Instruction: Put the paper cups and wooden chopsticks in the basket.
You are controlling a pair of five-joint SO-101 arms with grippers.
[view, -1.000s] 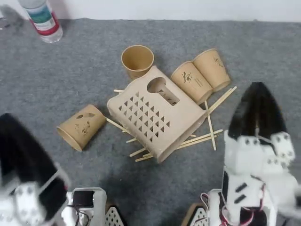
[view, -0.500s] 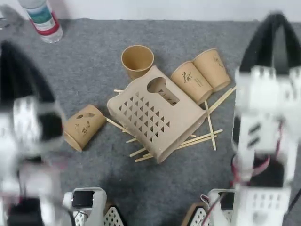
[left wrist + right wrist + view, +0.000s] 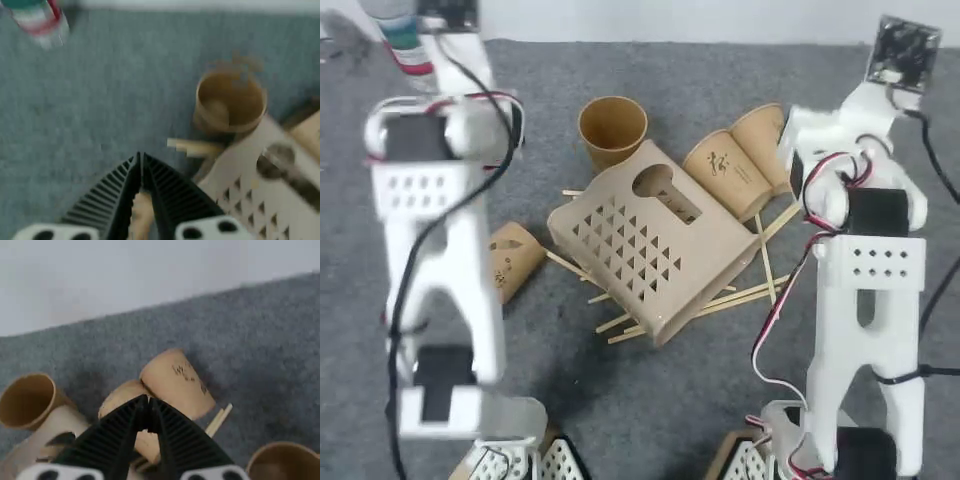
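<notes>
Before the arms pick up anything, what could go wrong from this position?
1. The basket lies tipped over on several chopsticks; righting it may scatter them.
2. One lying cup rests against a second cup; a nudge could roll both away.
3. The left gripper and right gripper are shut, so coming down like this would likely push things rather than grasp them.

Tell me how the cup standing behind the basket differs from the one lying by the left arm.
The standing cup is upright, mouth up; the lying cup is on its side. The standing cup sits right by the basket; the lying cup is apart from it, partly behind the left arm. Both are tan paper cups outside the basket.
</notes>
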